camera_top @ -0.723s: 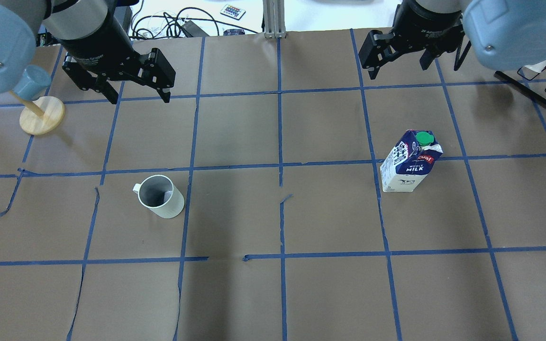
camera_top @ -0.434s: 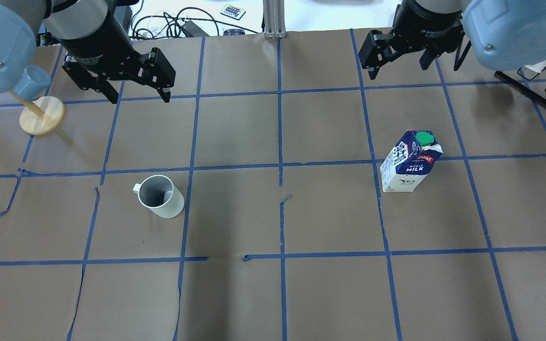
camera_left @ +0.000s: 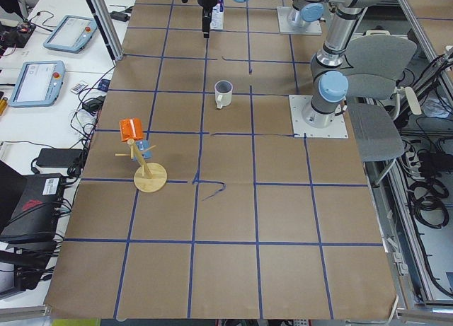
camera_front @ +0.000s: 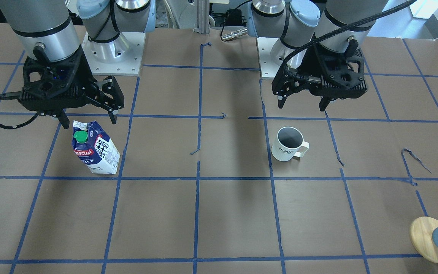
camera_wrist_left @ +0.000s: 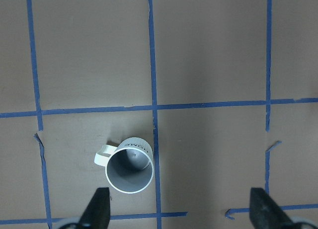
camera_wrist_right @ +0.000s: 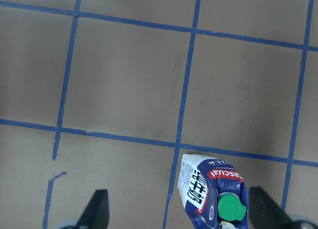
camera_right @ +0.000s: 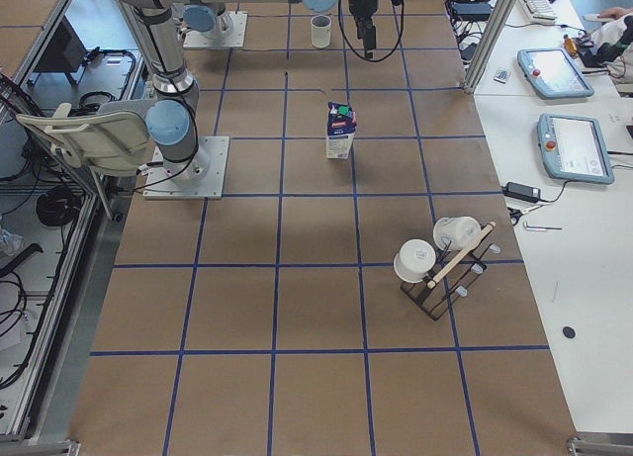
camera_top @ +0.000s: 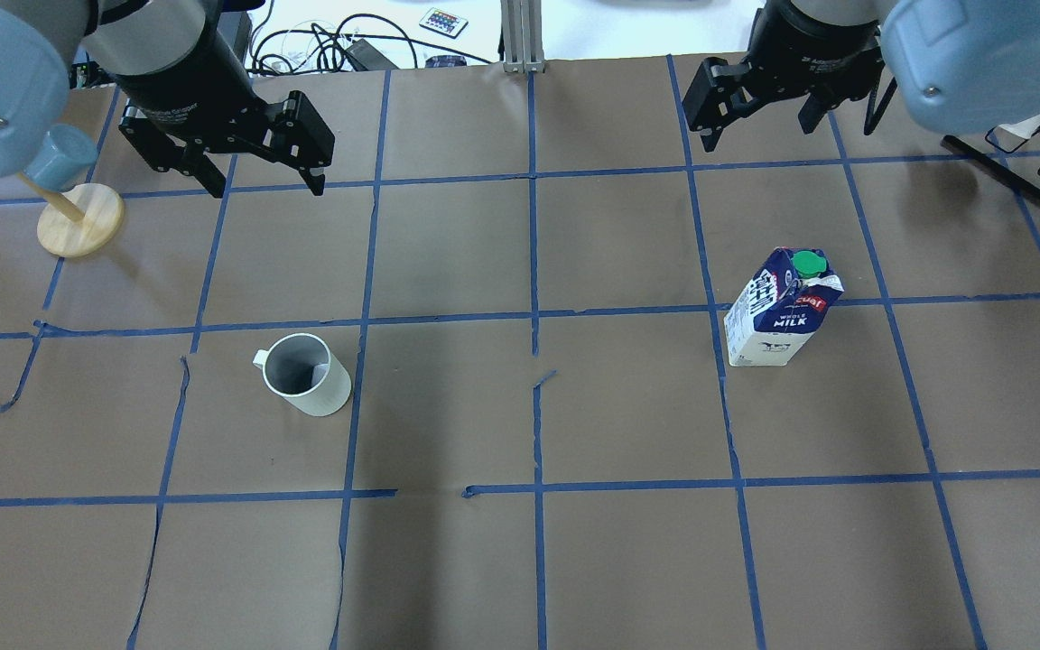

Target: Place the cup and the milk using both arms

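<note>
The white cup (camera_top: 303, 373), grey inside, stands upright on the brown table, left of centre. It also shows in the front view (camera_front: 288, 144) with "HOME" on it, and in the left wrist view (camera_wrist_left: 130, 165). My left gripper (camera_top: 265, 188) is open and empty, high above and behind the cup. The blue and white milk (camera_top: 782, 311) with a green cap stands upright on the right; it also shows in the front view (camera_front: 95, 148) and the right wrist view (camera_wrist_right: 213, 194). My right gripper (camera_top: 759, 135) is open and empty, above and behind the milk.
A wooden stand (camera_top: 79, 219) holding a blue-grey cylinder stands at the far left. A black wire rack (camera_right: 445, 258) with white cups stands at the far right. Blue tape lines grid the table (camera_top: 520, 406). The arm bases (camera_front: 112, 53) sit at the robot's edge.
</note>
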{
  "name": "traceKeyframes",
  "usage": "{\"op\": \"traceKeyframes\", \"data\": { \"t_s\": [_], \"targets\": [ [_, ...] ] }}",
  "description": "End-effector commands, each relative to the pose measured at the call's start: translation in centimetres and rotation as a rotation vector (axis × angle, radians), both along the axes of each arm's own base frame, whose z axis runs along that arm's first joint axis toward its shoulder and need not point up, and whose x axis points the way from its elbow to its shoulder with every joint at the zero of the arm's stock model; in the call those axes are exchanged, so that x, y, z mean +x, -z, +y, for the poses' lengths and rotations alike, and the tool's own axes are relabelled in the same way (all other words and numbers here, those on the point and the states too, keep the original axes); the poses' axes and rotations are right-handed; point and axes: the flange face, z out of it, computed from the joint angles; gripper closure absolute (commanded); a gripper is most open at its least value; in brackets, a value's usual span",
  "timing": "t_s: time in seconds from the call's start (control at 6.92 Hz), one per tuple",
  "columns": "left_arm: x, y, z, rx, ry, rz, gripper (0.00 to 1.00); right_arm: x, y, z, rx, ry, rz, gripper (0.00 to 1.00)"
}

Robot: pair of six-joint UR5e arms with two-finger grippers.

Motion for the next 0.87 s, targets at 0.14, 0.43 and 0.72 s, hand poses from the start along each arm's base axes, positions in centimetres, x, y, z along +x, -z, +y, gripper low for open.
{"op": "traceKeyframes", "data": {
  "t_s": [0.14, 0.43, 0.72],
  "targets": [
    [0.0, 0.2, -0.1, 0.005, 0.000, 0.000, 0.00, -0.8, 0.3, -0.1, 0.012, 0.012, 0.011, 0.00],
    [0.0, 0.0, 0.0, -0.002, 0.000, 0.000, 0.00, -1.1, 0.7, 0.0, 0.019, 0.020, 0.007, 0.00],
    [-0.1, 0.3, -0.1, 0.001, 0.002, 0.000, 0.00, -1.1, 0.8, 0.0, 0.020, 0.020, 0.005, 0.00]
  ]
}}
